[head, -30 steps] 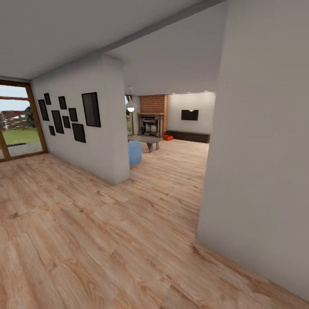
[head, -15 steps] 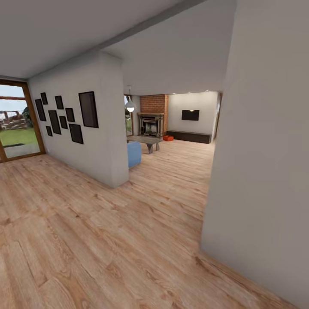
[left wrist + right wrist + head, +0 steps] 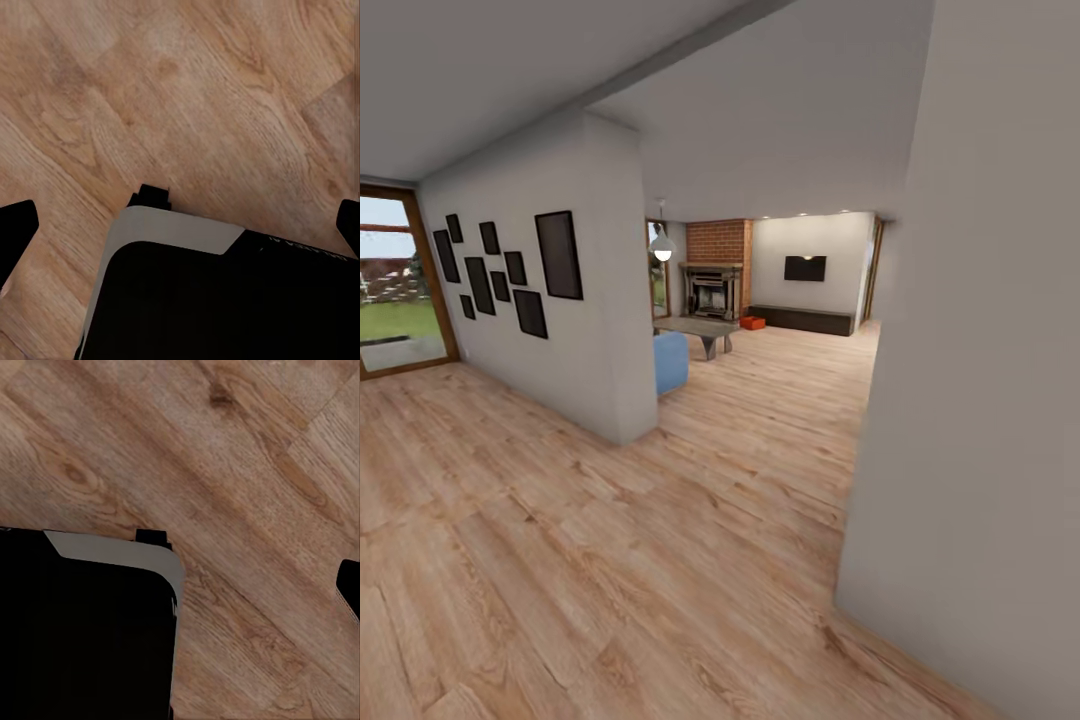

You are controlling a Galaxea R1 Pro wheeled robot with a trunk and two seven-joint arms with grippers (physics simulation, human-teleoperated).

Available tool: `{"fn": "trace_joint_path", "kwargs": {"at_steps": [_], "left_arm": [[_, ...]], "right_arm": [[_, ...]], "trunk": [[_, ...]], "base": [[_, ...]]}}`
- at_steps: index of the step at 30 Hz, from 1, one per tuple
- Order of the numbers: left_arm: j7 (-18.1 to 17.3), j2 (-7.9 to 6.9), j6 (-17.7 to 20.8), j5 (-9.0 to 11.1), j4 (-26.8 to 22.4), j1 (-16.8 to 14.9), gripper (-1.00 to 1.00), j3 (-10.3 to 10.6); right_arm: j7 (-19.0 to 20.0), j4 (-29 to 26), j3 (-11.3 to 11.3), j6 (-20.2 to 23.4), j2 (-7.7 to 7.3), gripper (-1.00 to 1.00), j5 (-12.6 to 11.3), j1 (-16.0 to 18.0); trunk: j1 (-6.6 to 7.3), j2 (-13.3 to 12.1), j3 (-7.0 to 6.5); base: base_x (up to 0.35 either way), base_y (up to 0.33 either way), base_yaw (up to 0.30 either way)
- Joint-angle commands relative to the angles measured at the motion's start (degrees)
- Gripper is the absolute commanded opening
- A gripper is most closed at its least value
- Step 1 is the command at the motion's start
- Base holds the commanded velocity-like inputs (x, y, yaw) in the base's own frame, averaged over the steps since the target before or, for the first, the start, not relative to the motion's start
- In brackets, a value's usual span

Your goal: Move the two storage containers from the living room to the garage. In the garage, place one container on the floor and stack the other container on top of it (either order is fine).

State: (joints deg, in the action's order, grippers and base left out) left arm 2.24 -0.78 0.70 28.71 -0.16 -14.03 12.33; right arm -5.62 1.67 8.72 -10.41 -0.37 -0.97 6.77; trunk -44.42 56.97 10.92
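Far ahead in the living room, an orange-red storage container (image 3: 751, 322) sits on the wood floor by the brick fireplace (image 3: 715, 262), small at this distance. I cannot tell whether it is one bin or two. In the left wrist view my left gripper (image 3: 180, 225) hangs open over the plank floor, one dark fingertip at each side edge and nothing between them. My right gripper (image 3: 180, 585) also points down at the planks. One of its fingertips (image 3: 349, 589) sits at the frame's edge, spread wide, and the other is lost against my black base.
A white wall (image 3: 980, 400) stands close on my right, and a partition wall (image 3: 585, 300) with dark picture frames on my left. Between them the plank floor (image 3: 760, 420) runs to the living room, past a blue sofa end (image 3: 671, 362) and a glass-topped table (image 3: 700, 327). A low dark cabinet (image 3: 800, 319) lines the far wall.
The whole head view has shifted as the camera moved: the right wall takes up less of the picture, the partition has slid left, and more of the living room's far right shows.
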Motion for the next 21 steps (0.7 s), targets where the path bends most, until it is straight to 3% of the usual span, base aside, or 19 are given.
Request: {"fn": "trace_joint_path", "kwargs": {"at_steps": [1,12,21], "left_arm": [[0.14,0.0,0.06,0.46,-0.02,-0.04,1.0,0.49],[0.14,-0.01,0.08,0.47,-0.02,-0.04,1.0,0.5],[0.15,0.0,0.01,0.47,-0.02,-0.04,1.0,0.5]], "right_arm": [[-0.18,0.18,0.42,-0.3,0.01,1.0,-0.09,0.08],[-0.18,0.18,0.38,-0.27,0.3,1.0,-0.06,0.08],[-0.18,0.18,0.34,-0.3,0.19,1.0,-0.09,0.08]], "trunk": [[-0.04,0.04,0.08],[-0.04,0.04,0.08],[-0.04,0.04,0.08]], "base": [[0.323,0.0,0.0],[0.323,0.0,0.008],[0.323,0.0,0.221]]}}
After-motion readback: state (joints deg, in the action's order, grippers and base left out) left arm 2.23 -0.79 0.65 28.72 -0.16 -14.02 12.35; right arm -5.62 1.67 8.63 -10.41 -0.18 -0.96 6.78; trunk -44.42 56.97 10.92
